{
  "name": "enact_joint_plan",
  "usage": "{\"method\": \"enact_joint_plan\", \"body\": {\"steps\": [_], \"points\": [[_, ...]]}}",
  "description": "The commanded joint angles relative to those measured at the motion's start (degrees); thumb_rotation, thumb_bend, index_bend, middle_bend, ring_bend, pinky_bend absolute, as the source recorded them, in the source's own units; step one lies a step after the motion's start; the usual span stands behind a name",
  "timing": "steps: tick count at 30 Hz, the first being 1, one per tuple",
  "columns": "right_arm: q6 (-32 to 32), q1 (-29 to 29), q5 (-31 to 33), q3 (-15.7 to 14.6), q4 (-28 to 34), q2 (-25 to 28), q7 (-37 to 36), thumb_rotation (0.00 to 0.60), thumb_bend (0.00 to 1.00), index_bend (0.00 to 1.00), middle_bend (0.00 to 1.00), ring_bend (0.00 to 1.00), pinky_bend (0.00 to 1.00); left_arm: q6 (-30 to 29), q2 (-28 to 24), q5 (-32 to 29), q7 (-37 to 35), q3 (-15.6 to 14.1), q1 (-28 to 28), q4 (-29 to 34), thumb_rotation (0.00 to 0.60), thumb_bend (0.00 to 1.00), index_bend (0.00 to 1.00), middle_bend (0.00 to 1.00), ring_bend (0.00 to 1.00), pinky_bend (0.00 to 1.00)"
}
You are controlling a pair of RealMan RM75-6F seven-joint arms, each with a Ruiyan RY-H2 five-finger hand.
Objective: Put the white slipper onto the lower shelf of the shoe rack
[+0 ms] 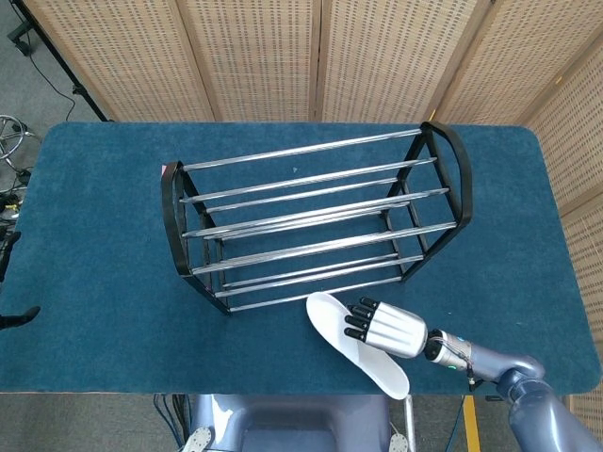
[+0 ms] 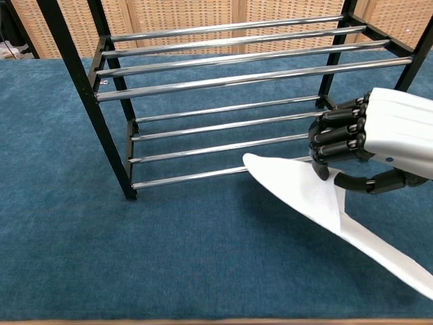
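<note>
The white slipper point(image 1: 341, 332) point(image 2: 304, 196) is lifted and tilted, its toe pointing at the front lower bar of the shoe rack point(image 1: 311, 224) point(image 2: 223, 74). My right hand point(image 1: 388, 328) point(image 2: 379, 139) grips the slipper around its strap, fingers curled over the top. The toe hangs just in front of the rack's lower shelf point(image 2: 216, 149), near its right half. The rack is black-framed with chrome bars, standing in the middle of the blue table. My left hand shows at the left edge of the head view.
The blue cloth table point(image 1: 94, 235) spreads wide on both sides of the rack. Wicker screens point(image 1: 283, 56) stand behind the far edge. The near table edge point(image 1: 188, 388) lies close below the slipper.
</note>
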State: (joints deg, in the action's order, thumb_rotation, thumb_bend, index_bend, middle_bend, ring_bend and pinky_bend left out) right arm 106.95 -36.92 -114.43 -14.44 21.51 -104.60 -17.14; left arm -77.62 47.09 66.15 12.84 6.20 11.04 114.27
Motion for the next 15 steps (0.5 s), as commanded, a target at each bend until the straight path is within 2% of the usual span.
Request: {"method": "enact_joint_plan", "body": {"steps": [1,15], "points": [[0.6,0.3,0.4,0.3,0.1,0.1,-0.4,0.6,0.52,0.61,0.55,0.42,0.54,0.0,0.0,0.0,0.0,0.0,0.0,0.0,0.6,0.14,0.0,0.0,0.0,0.04],[-0.1,1.4,2.4,1.4,-0.9,-0.6,-1.5,0.6,0.52,0.61,0.56,0.44,0.56,0.3,-0.2,0.4,-0.2,-0.2,0.0,0.3,0.6,0.14,0.0,0.0,0.0,0.04]]}}
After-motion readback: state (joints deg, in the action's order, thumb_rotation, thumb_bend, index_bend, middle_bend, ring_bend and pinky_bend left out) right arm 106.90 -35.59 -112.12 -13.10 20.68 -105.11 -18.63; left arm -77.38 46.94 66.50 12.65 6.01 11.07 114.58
